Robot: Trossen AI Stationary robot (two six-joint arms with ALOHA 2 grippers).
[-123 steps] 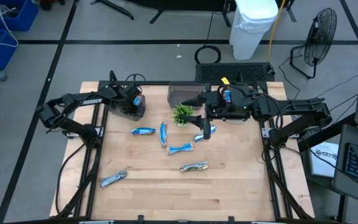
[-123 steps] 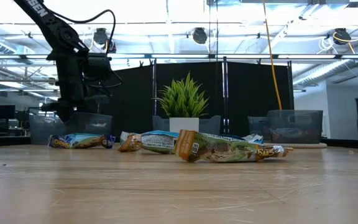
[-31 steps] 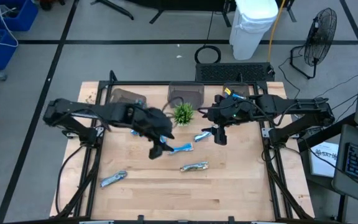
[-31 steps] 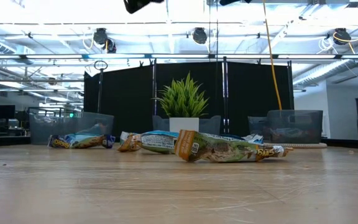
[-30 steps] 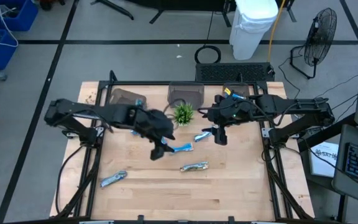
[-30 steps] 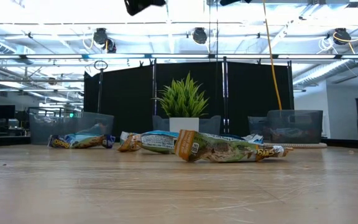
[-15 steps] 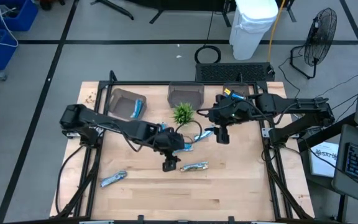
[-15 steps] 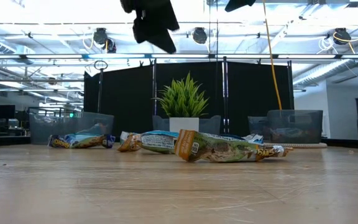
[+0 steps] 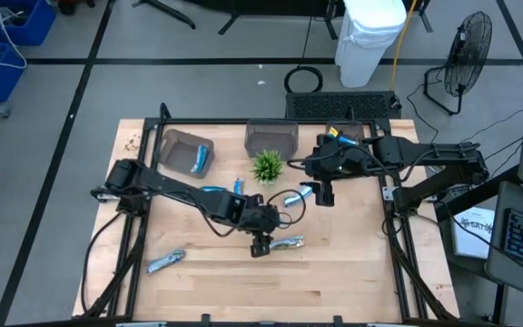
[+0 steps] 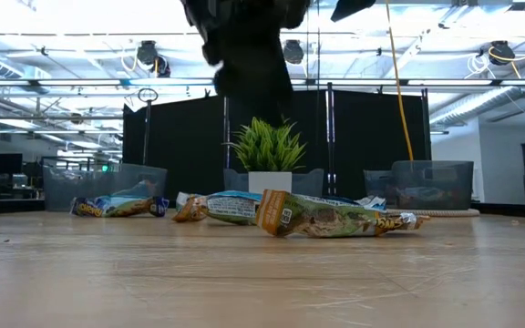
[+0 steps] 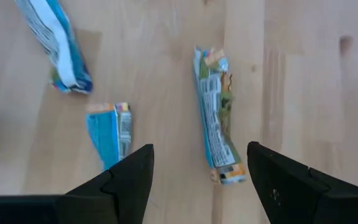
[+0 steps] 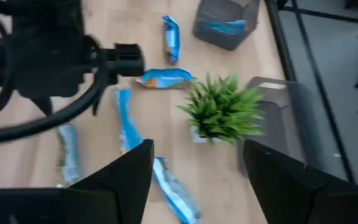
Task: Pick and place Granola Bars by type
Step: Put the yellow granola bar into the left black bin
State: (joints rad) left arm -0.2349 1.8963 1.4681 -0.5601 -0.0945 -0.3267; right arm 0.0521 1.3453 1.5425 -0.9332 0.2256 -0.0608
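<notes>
Where half a second ago the left gripper [image 9: 260, 245] hung farther back over the middle of the table, it has now swung forward, its fingers spread wide and empty, with the tan-and-green bar [image 11: 218, 129] lying lengthwise in the gap ahead of them. That suggests this bar is the next pick. The right gripper [image 9: 323, 193] has barely shifted; it waits beside the plant [image 9: 268, 166], open and empty, a blue bar [image 9: 299, 195] just beside it. Two more blue bars [image 11: 112, 130] lie just to one side of the left fingers, close enough to be nudged on the descent. A silvery bar [image 9: 166, 262] sits well apart near the front-left corner. One bin [image 9: 182, 145] at the back already holds a blue bar.
</notes>
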